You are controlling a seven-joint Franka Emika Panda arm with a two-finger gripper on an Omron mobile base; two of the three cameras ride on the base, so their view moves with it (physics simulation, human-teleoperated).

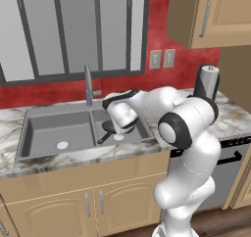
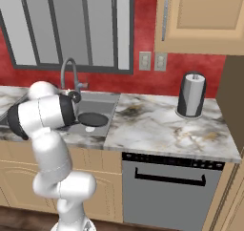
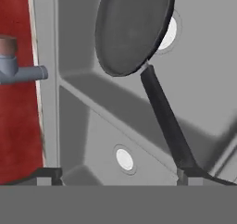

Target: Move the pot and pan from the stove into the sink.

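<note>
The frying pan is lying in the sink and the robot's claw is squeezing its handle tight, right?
Not quite. The pan does lie in the sink, but the claw is open. The hand view shows its fingertips spread wide apart, not squeezing the pan's handle.

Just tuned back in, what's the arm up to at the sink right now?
The frying pan lies in the right basin of the sink, over its drain. The arm is bent over that basin with its end effector open just above the end of the pan's handle, gripping nothing. The pot isn't visible from here, so only the pan's half of the job can be confirmed.
</note>
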